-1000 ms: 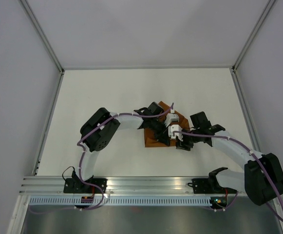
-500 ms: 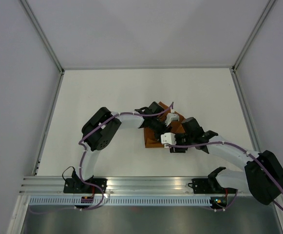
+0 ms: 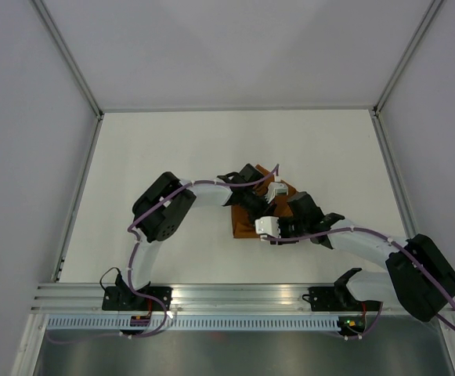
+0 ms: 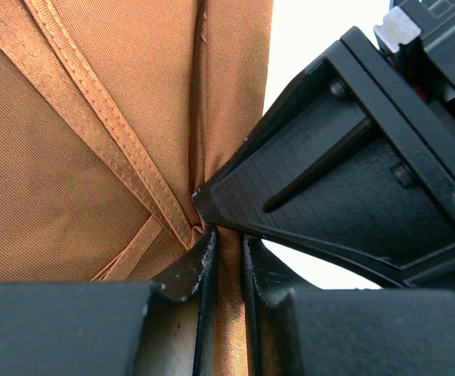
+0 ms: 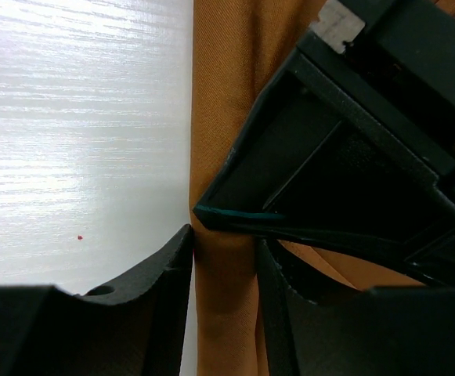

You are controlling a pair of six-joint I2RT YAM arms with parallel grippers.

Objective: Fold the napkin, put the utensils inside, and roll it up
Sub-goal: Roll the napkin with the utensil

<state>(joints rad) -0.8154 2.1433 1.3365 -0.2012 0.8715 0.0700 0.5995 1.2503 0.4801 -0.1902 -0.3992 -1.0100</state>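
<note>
The rust-orange napkin (image 3: 245, 228) lies folded in a broad patch at mid-table, partly covered by both grippers. My left gripper (image 3: 260, 207) comes in from the left; in its wrist view the left gripper (image 4: 227, 262) is shut on a thin ridge of napkin (image 4: 94, 141), with hemmed edges beside it. My right gripper (image 3: 277, 232) meets it from the right. Its wrist view shows the right gripper (image 5: 224, 262) with both fingers pressed against a fold of napkin (image 5: 227, 94), tip to tip with the left gripper's black finger (image 5: 344, 172). The utensils are hidden.
White tabletop (image 3: 172, 149) surrounds the napkin, and bare table (image 5: 78, 117) lies beside the fold. Grey walls with metal frame posts (image 3: 78, 204) bound the table. An aluminium rail (image 3: 235, 296) carries both arm bases at the near edge.
My right gripper has swung left along the napkin's near side and narrowed its jaws onto the fold. The left arm has stayed put, still pinching the cloth.
</note>
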